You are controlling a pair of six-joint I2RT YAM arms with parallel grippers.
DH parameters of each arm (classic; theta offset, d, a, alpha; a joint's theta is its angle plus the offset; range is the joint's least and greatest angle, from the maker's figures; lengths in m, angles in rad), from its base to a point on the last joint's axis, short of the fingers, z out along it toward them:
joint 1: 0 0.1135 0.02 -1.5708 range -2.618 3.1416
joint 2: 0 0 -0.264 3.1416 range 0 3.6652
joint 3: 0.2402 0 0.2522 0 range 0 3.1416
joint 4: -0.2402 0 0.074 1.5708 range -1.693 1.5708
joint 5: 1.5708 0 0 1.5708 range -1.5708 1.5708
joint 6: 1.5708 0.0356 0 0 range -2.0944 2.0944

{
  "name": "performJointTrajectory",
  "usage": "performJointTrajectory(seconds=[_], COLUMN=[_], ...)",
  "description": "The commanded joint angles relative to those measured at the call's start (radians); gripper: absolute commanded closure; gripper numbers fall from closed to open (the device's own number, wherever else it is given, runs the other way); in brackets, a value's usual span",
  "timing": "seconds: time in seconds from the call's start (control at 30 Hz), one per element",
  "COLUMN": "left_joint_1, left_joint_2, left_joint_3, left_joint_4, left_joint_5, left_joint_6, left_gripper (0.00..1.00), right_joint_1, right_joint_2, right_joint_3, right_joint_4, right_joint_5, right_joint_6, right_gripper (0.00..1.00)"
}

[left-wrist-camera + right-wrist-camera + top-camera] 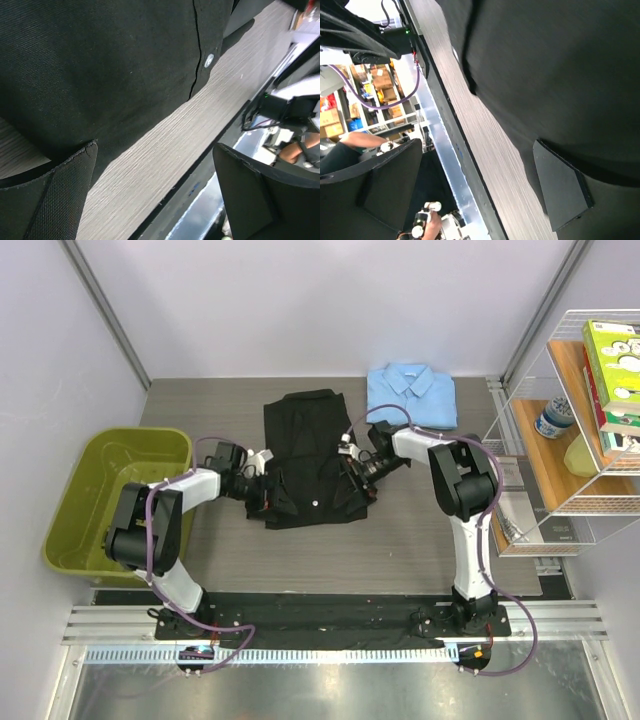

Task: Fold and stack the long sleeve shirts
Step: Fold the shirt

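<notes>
We bend both arms inward, our left gripper (262, 490) and right gripper (356, 472) low, facing each other, jaws spread wide.

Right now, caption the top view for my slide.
Left gripper and right gripper, open, flank black shirt; folded light blue shirt behind; green bin left.

No legible text. Print on the green cardboard box (612, 358) and the blue label of the bottle (552, 418), both on the white wire shelf (597, 512), is too small to read.

Grey table (420, 550), pale walls (300, 300), wire shelf (560, 470)
</notes>
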Motion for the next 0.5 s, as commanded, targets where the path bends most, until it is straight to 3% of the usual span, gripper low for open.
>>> performJointTrajectory(seconds=[0.0, 0.13, 0.27, 0.47], left_joint_1=[0.009, -0.002, -0.063, -0.109], left_joint_2=[-0.018, -0.132, -0.177, -0.026], left_joint_3=[0.028, 0.060, 0.123, 0.127], left_joint_4=[-0.063, -0.048, -0.014, 0.304], left_joint_5=[-0.028, 0.097, 0.123, 0.070], left_joint_6=[0.091, 0.139, 0.136, -0.154], left_gripper=[0.02, 0.09, 0.10, 0.16], right_joint_1=[-0.048, -0.040, -0.008, 0.053], right_joint_2=[-0.008, -0.109, -0.141, -0.065], right_joint_3=[-0.009, 0.055, 0.141, 0.120], right_joint_4=[-0.091, -0.166, -0.125, 0.099], right_joint_5=[0.166, 0.055, -0.041, -0.061], right_joint_6=[-0.144, -0.140, -0.031, 0.145], right_gripper=[0.00, 0.00, 0.00, 0.00])
